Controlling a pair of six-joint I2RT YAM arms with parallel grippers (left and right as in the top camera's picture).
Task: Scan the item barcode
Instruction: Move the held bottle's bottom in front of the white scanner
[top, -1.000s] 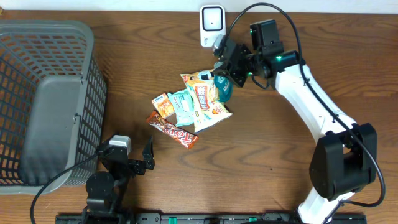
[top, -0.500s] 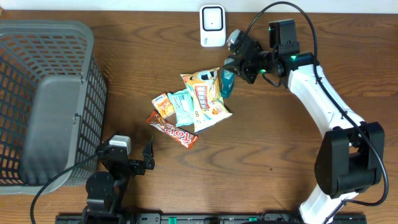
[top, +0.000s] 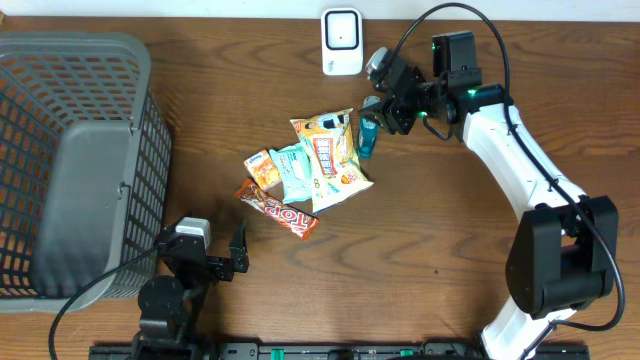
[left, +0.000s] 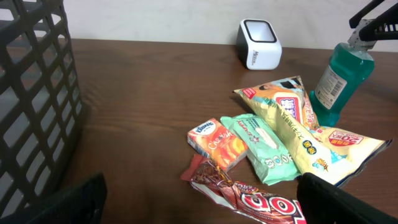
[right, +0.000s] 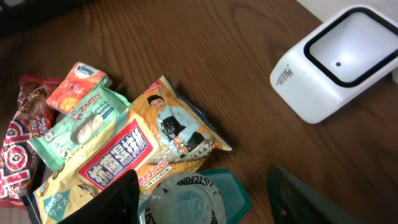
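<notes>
Since a second ago the right gripper (right: 200, 186) has shifted away from the white box-shaped barcode scanner (top: 341, 40) and spread its fingers, now loose either side of the teal plastic bottle's (top: 367, 134) cap; the bottle stands upright on the brown wooden table (top: 450, 280), beside a yellow snack bag (top: 330, 150). Left gripper (left: 199, 190) gapes wide, holding nothing

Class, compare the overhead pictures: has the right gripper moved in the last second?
Yes. In the overhead view the right gripper has shifted right, away from the white scanner.
</notes>
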